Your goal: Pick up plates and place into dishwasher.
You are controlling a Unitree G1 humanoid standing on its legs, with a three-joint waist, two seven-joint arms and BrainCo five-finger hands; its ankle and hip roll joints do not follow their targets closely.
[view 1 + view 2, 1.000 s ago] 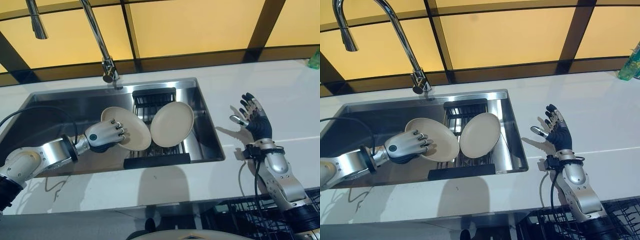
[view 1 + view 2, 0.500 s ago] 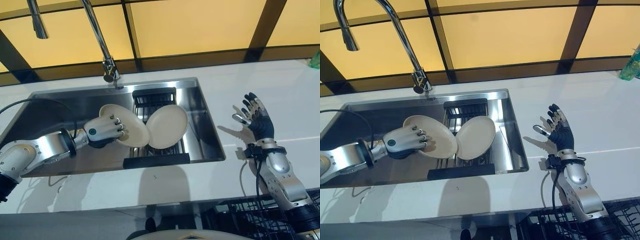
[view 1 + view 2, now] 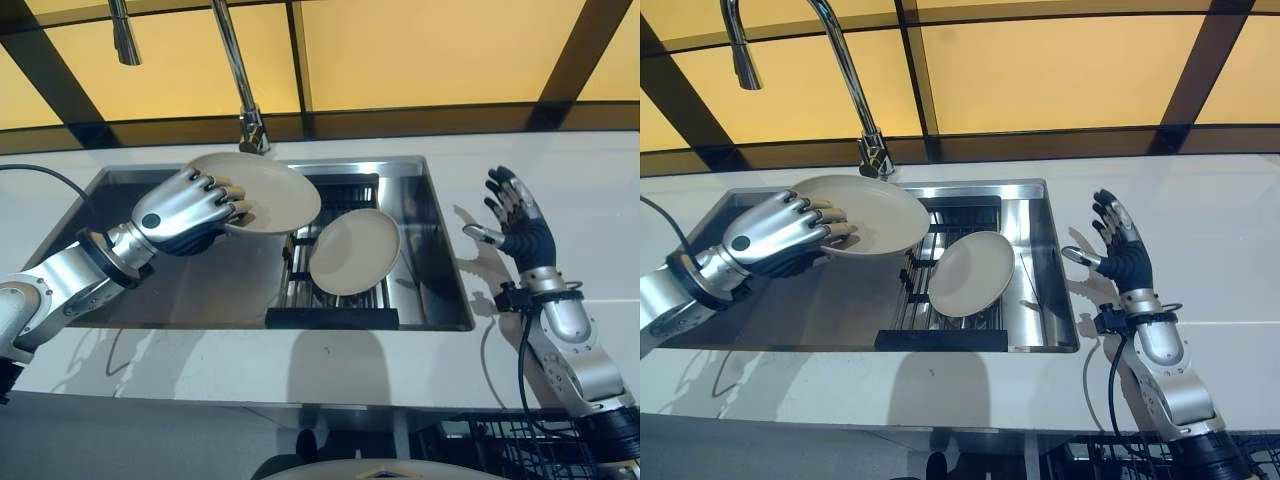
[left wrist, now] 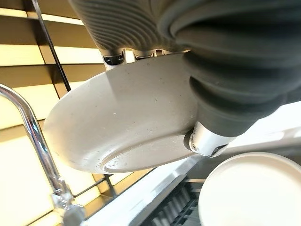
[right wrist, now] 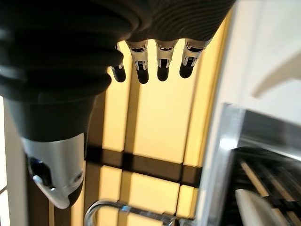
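My left hand (image 3: 185,208) is shut on the rim of a cream plate (image 3: 265,190) and holds it almost flat above the left half of the sink (image 3: 445,245). From the left wrist, that plate's underside (image 4: 127,122) shows beneath the fingers. A second cream plate (image 3: 354,251) leans in the black rack (image 3: 335,195) inside the sink, to the right of and below the held one. My right hand (image 3: 519,225) hovers open over the white counter (image 3: 580,190) to the right of the sink, fingers spread and holding nothing.
A tall chrome tap (image 3: 240,80) rises behind the sink, close to the lifted plate. A black wire dishwasher basket (image 3: 520,455) shows at the lower right below the counter edge. A pale round rim (image 3: 370,468) sits at the bottom middle.
My left hand has raised its plate out of the sink and turned it from leaning to nearly flat. The second plate has dropped lower against the rack. The camera has shifted.
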